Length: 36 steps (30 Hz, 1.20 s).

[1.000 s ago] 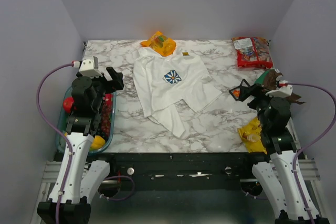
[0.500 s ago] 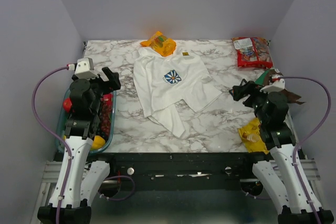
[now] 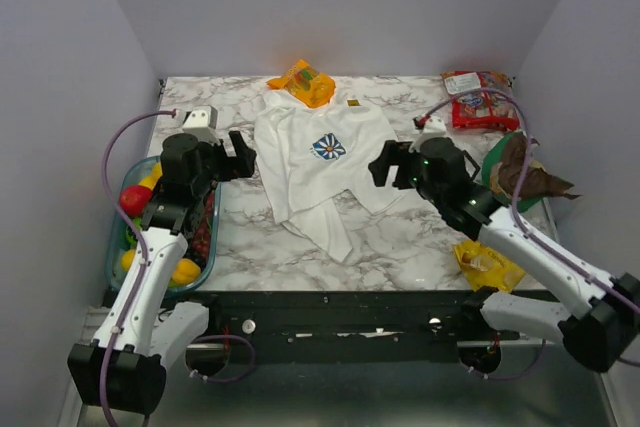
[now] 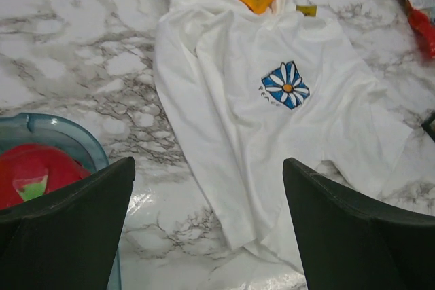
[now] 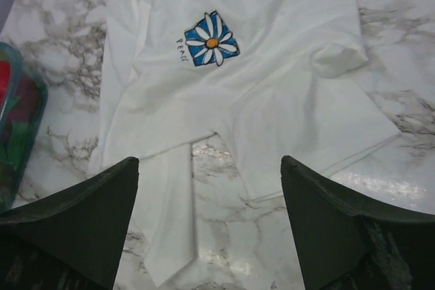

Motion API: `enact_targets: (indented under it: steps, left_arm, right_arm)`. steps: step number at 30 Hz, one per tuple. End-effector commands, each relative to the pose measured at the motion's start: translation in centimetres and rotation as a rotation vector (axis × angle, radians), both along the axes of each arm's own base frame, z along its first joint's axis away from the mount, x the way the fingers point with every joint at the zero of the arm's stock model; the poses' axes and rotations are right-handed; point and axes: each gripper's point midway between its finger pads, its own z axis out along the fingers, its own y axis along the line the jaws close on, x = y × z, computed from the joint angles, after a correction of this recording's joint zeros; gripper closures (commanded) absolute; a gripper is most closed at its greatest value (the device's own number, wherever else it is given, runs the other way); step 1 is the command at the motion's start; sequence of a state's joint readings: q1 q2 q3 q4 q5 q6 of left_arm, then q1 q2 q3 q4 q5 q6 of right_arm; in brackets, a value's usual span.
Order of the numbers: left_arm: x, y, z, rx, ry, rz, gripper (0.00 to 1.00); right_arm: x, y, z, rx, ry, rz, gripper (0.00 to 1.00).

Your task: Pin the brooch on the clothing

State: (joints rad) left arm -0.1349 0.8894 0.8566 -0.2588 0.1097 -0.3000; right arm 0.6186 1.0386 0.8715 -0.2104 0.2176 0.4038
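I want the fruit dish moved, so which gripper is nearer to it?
Left. The left gripper hangs just past the dish's right rim; the right gripper is at the far side of the shirt from it.

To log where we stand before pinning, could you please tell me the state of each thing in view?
Shirt: spread out, print up, rumpled; no pin seen on it.
Left gripper: open, empty, beside the shirt.
Right gripper: open, empty, at the shirt's edge.
Orange bag: lying on the shirt's collar.
Bin: holds fruit.
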Motion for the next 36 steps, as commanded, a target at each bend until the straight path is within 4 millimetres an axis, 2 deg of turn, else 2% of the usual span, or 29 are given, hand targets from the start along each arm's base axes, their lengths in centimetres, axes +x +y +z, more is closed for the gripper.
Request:
enact_targets:
  steps: [1,2,3,4,5,6,8,9,12,15,18,19,20,23,26,27,32,33,34,36]
  left_arm:
    - [0.0,-2.3,-2.1,0.057,0.104,-0.101,0.03]
    - [0.1,-2.4,-2.4,0.064,0.119,-0.106,0.03]
    - [0.0,-2.8,-2.6,0.070,0.139,-0.118,0.03]
    - [0.2,-2.8,-3.3,0.078,0.164,-0.118,0.03]
    - [0.2,-2.9,-3.5,0.084,0.174,-0.118,0.03]
    - [0.3,-2.8,-3.5,0.086,0.179,-0.115,0.03]
    - [0.2,-2.9,-3.5,0.079,0.176,-0.114,0.03]
    - [0.1,-3.1,-3.3,0.072,0.169,-0.123,0.03]
    - [-0.2,-3.4,-2.3,0.044,0.126,-0.135,0.02]
    - [-0.4,-3.3,-1.8,0.037,0.103,-0.131,0.01]
    - [-0.5,-3.5,-1.8,0.030,0.106,-0.136,0.01]
    - [-0.4,-3.5,-2.0,0.030,0.112,-0.139,0.01]
    - [-0.4,-3.7,-2.2,0.027,0.121,-0.146,0.01]
    - [-0.3,-3.8,-2.6,0.027,0.139,-0.153,0.01]
    - [-0.4,-3.8,-2.7,0.029,0.147,-0.152,0.01]
    - [-0.3,-3.8,-2.8,0.029,0.149,-0.153,0.01]
    - [-0.4,-4.1,-2.7,0.017,0.147,-0.165,0.01]
    - [-0.4,-4.1,-2.7,0.016,0.147,-0.165,0.01]
    - [-0.4,-4.1,-2.7,0.015,0.146,-0.166,0.01]
    - [-0.4,-4.2,-2.7,0.014,0.149,-0.166,0.01]
  right_arm:
    - [1.3,7.3,-2.7,-0.055,0.084,0.093,0.12]
    - [1.4,9.1,-2.5,-0.049,0.092,0.117,0.13]
    - [0.0,11.5,-3.3,-0.061,0.113,0.170,0.14]
    - [-0.6,12.8,-4.1,-0.063,0.135,0.192,0.14]
    - [-1.2,14.1,-6.6,-0.099,0.183,0.208,0.14]
    - [-2.7,15.6,-7.2,-0.105,0.202,0.247,0.14]
    - [-4.3,17.0,-9.7,-0.111,0.269,0.264,0.14]
    - [-5.8,17.8,-10.8,-0.120,0.291,0.288,0.14]
    - [-7.9,18.6,-12.7,-0.132,0.333,0.299,0.14]
    - [-8.6,18.9,-13.6,-0.129,0.363,0.288,0.14]
    - [-8.1,19.4,-13.6,-0.132,0.358,0.277,0.13]
    - [-7.9,19.6,-14.2,-0.150,0.363,0.276,0.13]
    - [-7.5,20.3,-13.5,-0.141,0.349,0.275,0.13]
    - [-6.5,21.3,-14.1,-0.155,0.350,0.250,0.13]
    - [-5.1,20.8,-15.2,-0.200,0.334,0.163,0.13]
    - [-4.2,20.9,-14.7,-0.205,0.308,0.133,0.13]
    - [-2.6,21.8,-15.4,-0.237,0.282,0.086,0.17]
    - [-2.5,21.5,-16.7,-0.268,0.305,0.071,0.19]
    - [-2.2,21.8,-16.6,-0.254,0.309,0.056,0.19]
    - [-1.8,21.8,-17.8,-0.267,0.324,0.045,0.21]
